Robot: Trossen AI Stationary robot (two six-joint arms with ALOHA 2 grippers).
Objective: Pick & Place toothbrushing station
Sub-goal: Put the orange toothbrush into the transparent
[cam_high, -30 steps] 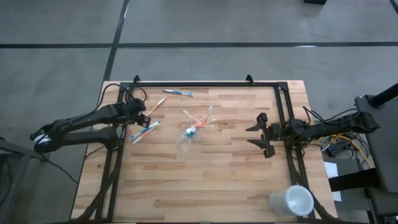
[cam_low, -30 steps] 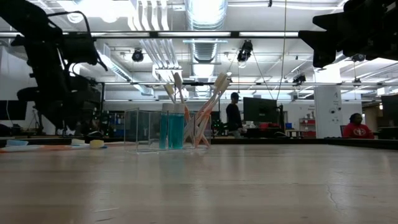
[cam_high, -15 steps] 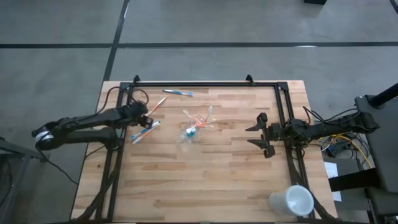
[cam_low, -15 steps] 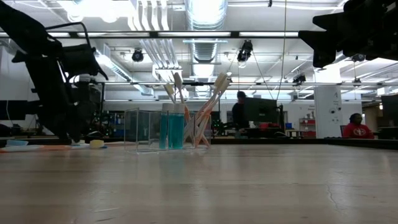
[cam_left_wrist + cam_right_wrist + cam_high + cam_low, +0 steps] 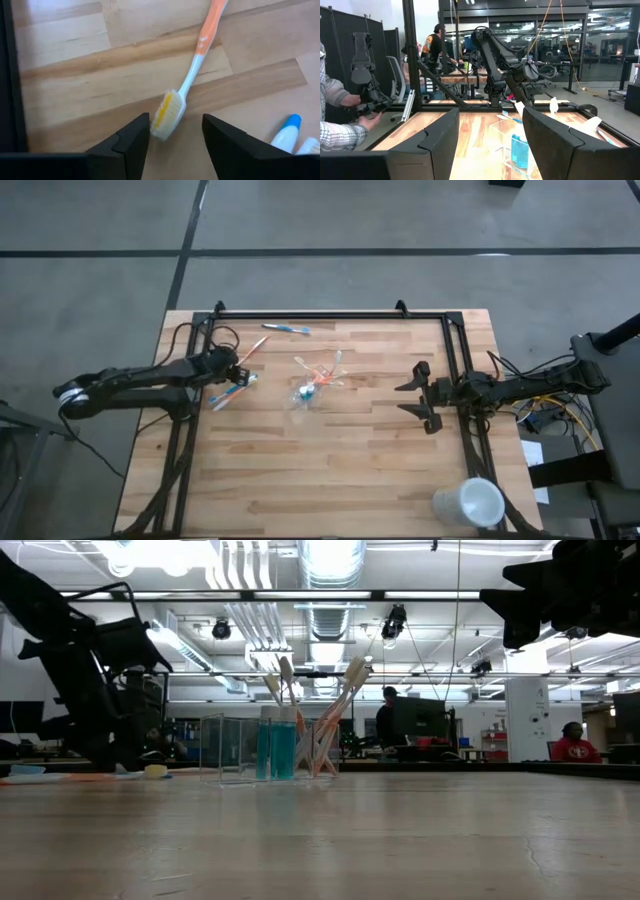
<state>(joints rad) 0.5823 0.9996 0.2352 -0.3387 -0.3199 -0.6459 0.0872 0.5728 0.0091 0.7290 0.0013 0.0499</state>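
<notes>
Overhead camera looks straight down; low camera looks level across the table [image 5: 330, 450]; wrist cameras look forward. High and low views share the clear cup [image 5: 300, 747].

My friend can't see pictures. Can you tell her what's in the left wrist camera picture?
The left gripper hangs open over an orange-and-white toothbrush lying on the wooden table, its yellow bristled head between the two dark fingers. A blue-and-white toothbrush pokes in at one corner.
</notes>
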